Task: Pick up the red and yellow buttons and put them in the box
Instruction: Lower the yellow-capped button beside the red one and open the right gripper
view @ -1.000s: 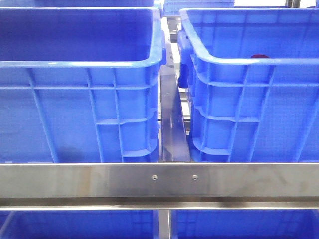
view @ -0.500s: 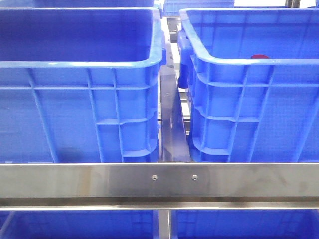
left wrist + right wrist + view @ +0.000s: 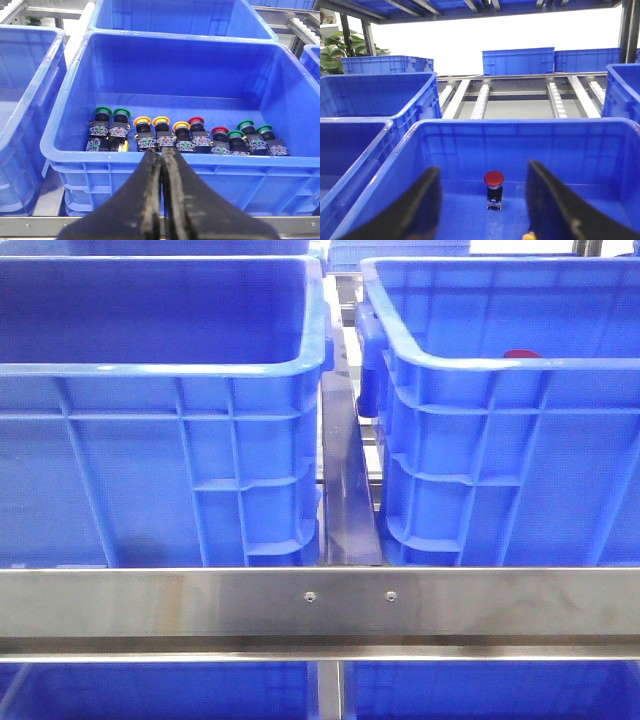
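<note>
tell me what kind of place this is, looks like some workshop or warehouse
Probably an industrial parts-sorting or warehouse line. Large blue plastic crates sit in rows on steel roller racking, and one crate holds a row of push-button switches with green, yellow and red caps.

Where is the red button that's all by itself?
The lone red button stands upright on the floor of the blue crate under the right gripper, seen between its open fingers. In the front view, only its red cap peeks over the right-hand crate's rim.

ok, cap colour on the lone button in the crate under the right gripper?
Red cap on the button, black body below. Right wrist view shows it best.
</note>
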`<action>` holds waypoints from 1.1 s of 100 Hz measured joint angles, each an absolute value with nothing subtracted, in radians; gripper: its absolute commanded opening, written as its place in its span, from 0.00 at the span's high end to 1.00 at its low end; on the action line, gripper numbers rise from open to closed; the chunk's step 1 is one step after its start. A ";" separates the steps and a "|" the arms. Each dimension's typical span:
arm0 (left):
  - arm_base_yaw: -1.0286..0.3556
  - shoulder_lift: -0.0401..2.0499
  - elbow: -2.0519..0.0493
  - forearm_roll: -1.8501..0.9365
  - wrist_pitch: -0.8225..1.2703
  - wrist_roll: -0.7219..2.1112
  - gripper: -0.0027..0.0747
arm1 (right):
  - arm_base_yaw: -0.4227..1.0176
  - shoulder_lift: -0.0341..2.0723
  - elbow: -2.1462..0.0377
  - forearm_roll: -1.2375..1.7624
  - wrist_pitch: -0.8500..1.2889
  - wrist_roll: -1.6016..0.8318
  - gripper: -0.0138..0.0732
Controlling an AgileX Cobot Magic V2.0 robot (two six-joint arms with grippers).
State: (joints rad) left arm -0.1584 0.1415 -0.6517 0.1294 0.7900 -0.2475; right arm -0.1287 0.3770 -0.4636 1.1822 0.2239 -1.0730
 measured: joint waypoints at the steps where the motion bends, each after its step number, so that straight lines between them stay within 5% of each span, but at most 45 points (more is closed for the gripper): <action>1: -0.158 0.141 -0.652 0.129 0.790 -0.248 0.99 | -0.129 0.375 -0.464 1.182 0.224 -1.073 0.63; 16: -0.158 0.141 -0.652 0.129 0.790 -0.248 0.99 | -0.129 0.375 -0.464 1.182 0.234 -1.073 0.93; 110: -0.158 0.141 -0.652 0.129 0.790 -0.248 0.99 | -0.129 0.375 -0.464 1.180 0.295 -1.073 0.92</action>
